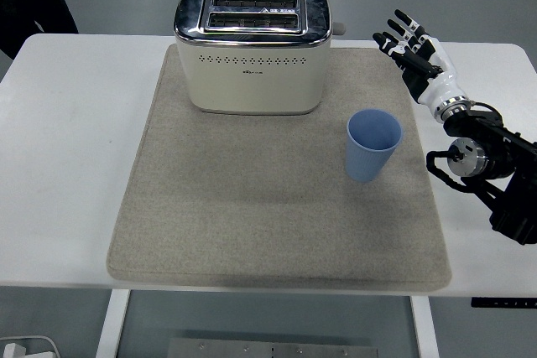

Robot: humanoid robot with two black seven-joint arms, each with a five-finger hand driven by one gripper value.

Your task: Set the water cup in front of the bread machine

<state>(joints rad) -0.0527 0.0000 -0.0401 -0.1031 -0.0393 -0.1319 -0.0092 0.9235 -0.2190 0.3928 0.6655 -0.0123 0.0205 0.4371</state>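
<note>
the blue water cup (373, 145) stands upright on the beige mat (252, 224) that covers the middle of the white table (67, 165). it sits toward the mat's right side, nearer the camera than the bread machine (250, 48) and off to that machine's right, so it is close to the goal but not squarely in front of it. the bread machine, cream with a chrome top and two slots, stands at the mat's far edge, centre.

the right hand (415, 52) reaches in from the right edge and hovers over the bare table beyond the mat's right border, further back than the cup and apart from it. its fingers (396, 39) are spread and extended, holding nothing. the left arm is not visible. a dark shape, perhaps part of a person, shows at the top left corner.

as i judge it, the step in hand is the approach: the cup is not yet grasped. the next move calls for the hand to come toward the camera and to the left, level with the cup's wall, and close around it from the right side without tipping it. after that, a short carry leftward would set it on the open mat directly before the machine's front face.
</note>
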